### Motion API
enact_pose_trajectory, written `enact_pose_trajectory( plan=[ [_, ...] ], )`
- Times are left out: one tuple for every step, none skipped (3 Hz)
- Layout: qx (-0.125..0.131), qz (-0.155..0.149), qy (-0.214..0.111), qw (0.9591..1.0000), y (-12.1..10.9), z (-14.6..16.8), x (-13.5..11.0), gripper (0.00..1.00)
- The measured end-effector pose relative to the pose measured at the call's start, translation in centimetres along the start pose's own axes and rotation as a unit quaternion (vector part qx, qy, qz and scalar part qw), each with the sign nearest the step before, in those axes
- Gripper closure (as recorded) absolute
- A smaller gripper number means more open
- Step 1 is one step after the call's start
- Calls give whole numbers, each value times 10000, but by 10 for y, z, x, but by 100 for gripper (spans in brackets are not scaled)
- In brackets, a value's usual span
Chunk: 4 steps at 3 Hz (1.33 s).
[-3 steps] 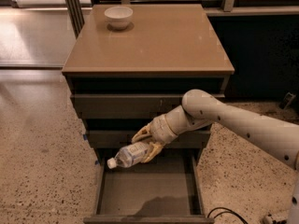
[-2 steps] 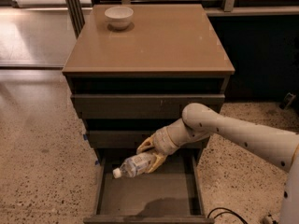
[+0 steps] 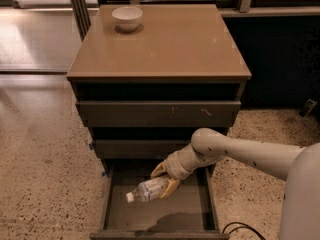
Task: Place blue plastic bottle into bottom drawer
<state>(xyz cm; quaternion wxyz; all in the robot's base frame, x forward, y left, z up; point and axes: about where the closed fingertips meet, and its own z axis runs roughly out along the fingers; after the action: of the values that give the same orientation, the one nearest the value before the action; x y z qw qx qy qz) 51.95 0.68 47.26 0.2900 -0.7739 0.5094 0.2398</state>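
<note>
The arm (image 3: 240, 151) has come down since a moment ago. The bottle (image 3: 145, 190) was up by the front of the middle drawer (image 3: 140, 148). Now it hangs lower, inside the open bottom drawer (image 3: 122, 215). That is good for the job, because the bottle is now right over the place where it has to go.

The gripper (image 3: 160, 184) reaches in from the right side. Its two yellow fingers (image 3: 171, 188) are closed on the fat end of the bottle, one on the far side and one on the near side. It holds the bottle tight.

The bottle lies almost flat. Its long way runs from right to left. The white cap (image 3: 130, 197) points left and dips down a bit, toward the near side. The fat end is on the right, in the gripper.

There is a dark shadow (image 3: 167, 222) on the drawer floor, nearer to us than the bottle. So I think the bottle is not down on the floor yet. It likely needs to go a little lower before the gripper lets go.

The white bowl (image 3: 127, 18) sits on top of the cabinet (image 3: 165, 44), at the far left. It is well apart from the arm.
</note>
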Motion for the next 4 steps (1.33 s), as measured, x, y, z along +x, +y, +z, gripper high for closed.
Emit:
enact_pose_trajectory(
  plan=[
    [-12,267,84,9996,11,18,22,100],
    [-12,267,84,9996,11,18,22,100],
    [64,341,98,9993,21,28,31,100],
    [193,494,-106,9985,31,48,59,100]
  ],
)
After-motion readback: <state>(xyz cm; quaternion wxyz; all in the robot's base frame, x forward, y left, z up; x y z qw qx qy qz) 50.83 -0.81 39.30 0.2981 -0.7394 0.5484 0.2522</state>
